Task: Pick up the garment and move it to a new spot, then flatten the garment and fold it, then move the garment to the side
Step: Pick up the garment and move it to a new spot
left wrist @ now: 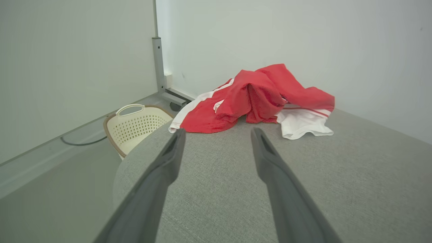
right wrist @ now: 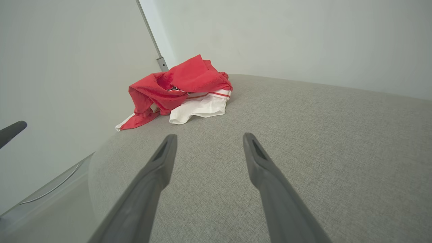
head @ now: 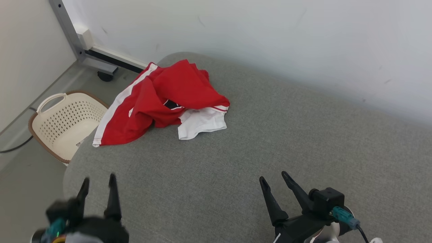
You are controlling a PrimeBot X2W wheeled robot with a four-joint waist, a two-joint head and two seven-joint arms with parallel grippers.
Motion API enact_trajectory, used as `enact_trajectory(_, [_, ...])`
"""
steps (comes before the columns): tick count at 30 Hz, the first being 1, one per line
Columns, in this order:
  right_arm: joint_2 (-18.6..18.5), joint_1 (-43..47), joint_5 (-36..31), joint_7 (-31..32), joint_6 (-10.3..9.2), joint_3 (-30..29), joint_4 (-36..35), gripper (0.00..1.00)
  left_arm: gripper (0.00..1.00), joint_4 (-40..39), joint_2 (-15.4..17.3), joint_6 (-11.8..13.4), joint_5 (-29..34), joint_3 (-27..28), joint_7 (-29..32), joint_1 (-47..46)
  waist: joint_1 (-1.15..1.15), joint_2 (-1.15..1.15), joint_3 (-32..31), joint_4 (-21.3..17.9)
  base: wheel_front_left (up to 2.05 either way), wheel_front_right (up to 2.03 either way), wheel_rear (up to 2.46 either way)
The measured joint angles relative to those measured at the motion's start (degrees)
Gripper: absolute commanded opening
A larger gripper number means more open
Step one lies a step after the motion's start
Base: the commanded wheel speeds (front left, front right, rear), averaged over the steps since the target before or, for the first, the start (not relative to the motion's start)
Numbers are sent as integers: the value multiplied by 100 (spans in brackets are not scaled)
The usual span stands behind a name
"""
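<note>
A crumpled red and white garment (head: pixel 162 101) lies in a heap at the far left end of a grey fabric surface (head: pixel 270 141), one edge hanging over the left rim. The left wrist view shows the garment (left wrist: pixel 256 99) ahead of the fingers, and in the right wrist view the garment (right wrist: pixel 179 91) lies ahead to the left. My left gripper (head: pixel 98 180) hovers open near the front left edge, well short of the cloth. My right gripper (head: pixel 274 177) stands open at the front right, nothing between its fingers. Both are apart from the garment.
A cream perforated basket (head: pixel 64 125) stands on the floor left of the surface, also seen as the basket (left wrist: pixel 136 126) in the left wrist view. A grey metal frame leg (head: pixel 81 44) and a dark cable (head: pixel 15 146) sit by the wall. A pale wall (head: pixel 287 40) backs the surface.
</note>
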Motion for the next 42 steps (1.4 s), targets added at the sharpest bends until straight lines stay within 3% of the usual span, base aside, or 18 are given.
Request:
enact_trajectory(8, [-4, 260, -266, 413, 0, 124, -480, 100, 100, 1650, 181, -369, -457, -417, 1318, -2123, 1, 1, 276, -82, 0, 0, 0])
enact_trajectory(20, [-58, 588, -884, 1220, 0, 97, -1749, 100, 100, 3029, 578, -422, -1077, -272, 2170, -3786, 1, 2, 1006, -724, 0, 0, 0])
enact_trajectory(25, [-114, 697, -985, 1415, 0, -31, -2294, 100, 100, 3406, 869, -198, -1070, -163, 2027, -4083, 1, 1, 1415, -992, 0, 0, 0])
enact_trajectory(28, [-147, 712, -1021, 1489, 0, -107, -2479, 100, 100, 3633, 872, 73, -1065, -60, 1820, -4176, 2, 2, 1660, -1122, 0, 0, 0])
enact_trajectory(32, [-171, 816, -1047, 1525, 0, -118, -2586, 100, 100, 3938, 917, 216, -1115, 37, 1635, -4267, 2, 2, 1918, -1272, 0, 0, 0])
enact_trajectory(33, [-175, 809, -1047, 1532, 0, -129, -2604, 100, 85, 4003, 931, 249, -1116, 49, 1597, -4289, 2, 2, 1963, -1310, 0, 0, 0])
enact_trajectory(35, [-172, 806, -1046, 1530, 0, -147, -2604, 100, 0, 4106, 968, 293, -1103, 38, 1444, -4327, 2, 2, 2016, -1384, 0, 0, 0])
enact_trajectory(42, [-121, 678, -928, 1417, 0, -22, -2397, 100, 0, 4287, 1135, 224, -1045, -36, 1103, -4484, 1, 1, 1863, -1471, 0, 0, 0])
